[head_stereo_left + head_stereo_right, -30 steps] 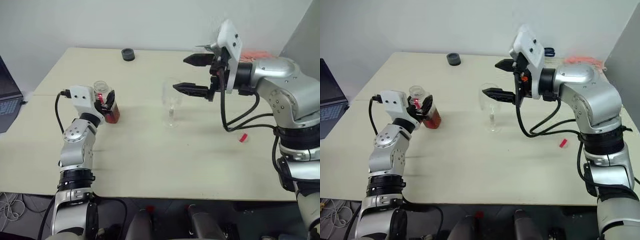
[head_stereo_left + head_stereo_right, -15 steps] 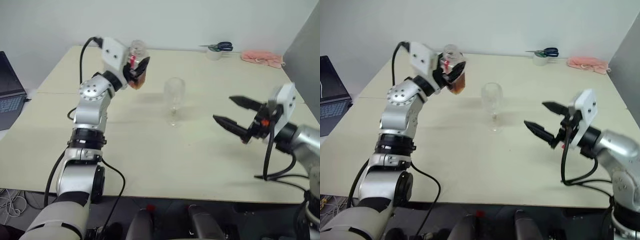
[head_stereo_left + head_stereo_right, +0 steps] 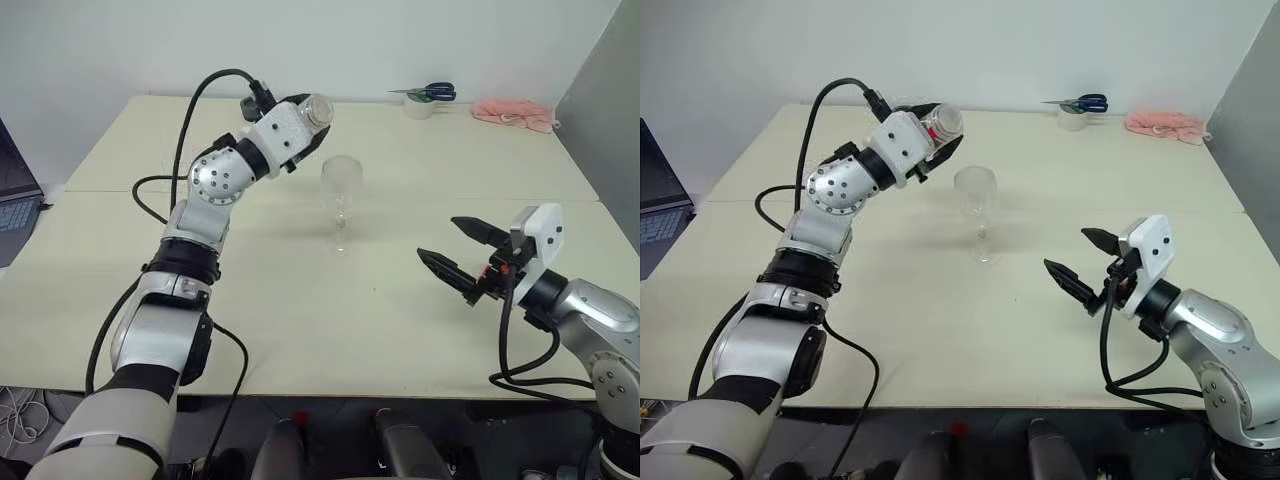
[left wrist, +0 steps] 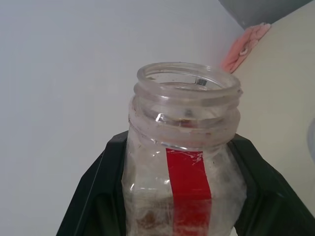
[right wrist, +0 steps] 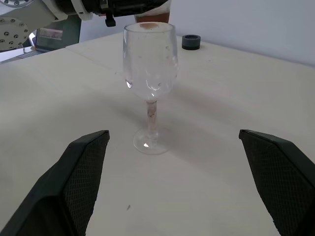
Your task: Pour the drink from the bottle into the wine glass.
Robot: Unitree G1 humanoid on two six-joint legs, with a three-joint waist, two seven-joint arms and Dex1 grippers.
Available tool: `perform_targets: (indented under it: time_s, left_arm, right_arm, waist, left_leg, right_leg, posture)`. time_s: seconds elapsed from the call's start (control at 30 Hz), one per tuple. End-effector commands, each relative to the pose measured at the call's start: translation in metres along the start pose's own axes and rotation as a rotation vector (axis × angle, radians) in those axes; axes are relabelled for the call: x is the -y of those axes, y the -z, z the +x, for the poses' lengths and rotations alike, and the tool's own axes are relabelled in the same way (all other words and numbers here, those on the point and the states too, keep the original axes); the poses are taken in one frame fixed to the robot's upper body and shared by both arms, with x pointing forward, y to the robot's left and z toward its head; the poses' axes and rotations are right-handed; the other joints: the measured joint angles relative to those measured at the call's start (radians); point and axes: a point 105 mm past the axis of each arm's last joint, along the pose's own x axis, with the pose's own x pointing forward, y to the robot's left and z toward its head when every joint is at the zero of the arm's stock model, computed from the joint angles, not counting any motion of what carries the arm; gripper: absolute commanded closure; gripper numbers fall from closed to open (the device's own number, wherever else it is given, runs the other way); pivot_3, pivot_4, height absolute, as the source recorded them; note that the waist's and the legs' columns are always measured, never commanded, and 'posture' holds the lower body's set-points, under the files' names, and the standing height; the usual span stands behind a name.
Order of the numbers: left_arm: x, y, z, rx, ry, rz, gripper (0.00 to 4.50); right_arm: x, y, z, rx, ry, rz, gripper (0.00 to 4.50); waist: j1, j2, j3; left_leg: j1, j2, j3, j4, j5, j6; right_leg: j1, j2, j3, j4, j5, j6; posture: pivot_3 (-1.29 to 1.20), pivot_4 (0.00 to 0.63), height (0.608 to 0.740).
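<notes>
The wine glass (image 3: 340, 185) stands upright mid-table, and its bowl looks empty. My left gripper (image 3: 303, 125) is raised above and to the left of it, shut on the bottle (image 3: 318, 108). The bottle lies tipped, with its uncapped mouth pointing toward the glass. Its clear neck and red label strip (image 4: 189, 187) show between the black fingers (image 4: 98, 196). The drink is mostly hidden by the gripper, with only brownish traces low in the bottle. My right gripper (image 3: 440, 240) hangs open low over the table, to the right of the glass (image 5: 149, 64), with nothing between its fingers.
Scissors (image 3: 430, 93), a roll of tape (image 3: 418, 108) and a pink cloth (image 3: 512, 113) lie along the table's far right edge. A small dark round cap (image 5: 191, 42) sits at the far side. A laptop (image 3: 10, 190) is off the left edge.
My left gripper lifted the bottle off the table, carried it right toward the glass and tipped its mouth over. My right gripper dropped and drew back from the glass, still open.
</notes>
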Motion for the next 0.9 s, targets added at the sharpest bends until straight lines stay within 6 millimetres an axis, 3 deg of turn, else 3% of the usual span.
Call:
perform_targets:
  time_s: [0.03,0.9]
  left_arm:
    - [-0.020,-0.018,0.002,0.068,-0.049,0.120,2.36]
    - [-0.006,-0.025,0.006,0.132,0.050,0.399,2.36]
  right_arm:
    - [0.000,-0.012,0.000,0.048,0.007,-0.048,0.00]
    - [-0.005,-0.010,0.013,0.048,-0.036,-0.062,0.00]
  waist:
    - [0.000,0.000,0.000]
    - [0.002,0.000,0.000]
  left_leg:
    - [0.000,0.000,0.000,0.000,0.000,0.000]
    - [0.000,0.000,0.000,0.000,0.000,0.000]
  right_leg:
    - [0.000,0.000,0.000,0.000,0.000,0.000]
    - [0.000,0.000,0.000,0.001,0.000,0.000]
  posture:
    - [0.00,0.150,0.740]
    - [0.00,0.150,0.740]
